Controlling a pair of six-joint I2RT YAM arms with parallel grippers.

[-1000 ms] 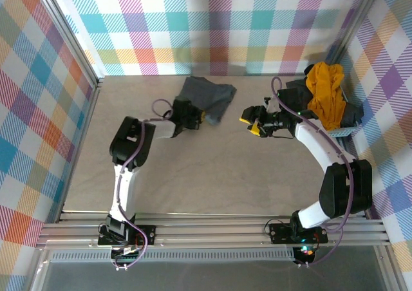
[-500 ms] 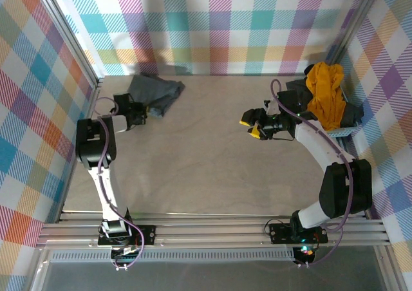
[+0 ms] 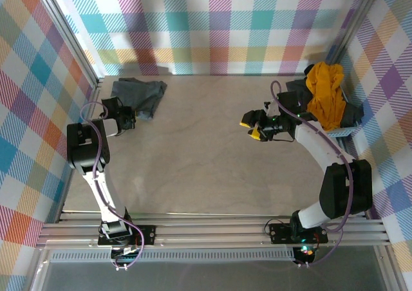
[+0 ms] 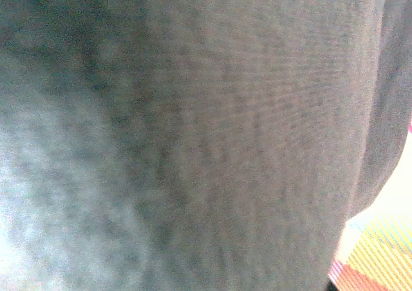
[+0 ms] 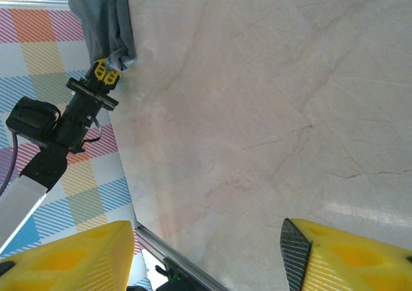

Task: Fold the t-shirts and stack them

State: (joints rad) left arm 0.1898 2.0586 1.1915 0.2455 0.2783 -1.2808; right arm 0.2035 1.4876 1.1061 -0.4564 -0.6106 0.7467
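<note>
Left gripper (image 3: 131, 120): my jaws are pinched almost shut on an edge of the crumpled dark slate-grey cloth t-shirt (image 3: 138, 93). The shirt lies bunched on the pale marbled tabletop (image 3: 193, 168) in the far corner, across the table and well apart from the light blue plastic basket (image 3: 346, 131). Right gripper (image 3: 252, 125): my yellow fingers (image 5: 347, 255) stand partly apart, holding nothing, above bare tabletop near the basket. Mustard-yellow cloth t-shirt (image 3: 325, 94): draped over the top of the basket, with dark grey cloth (image 3: 354, 116) beneath it.
</note>
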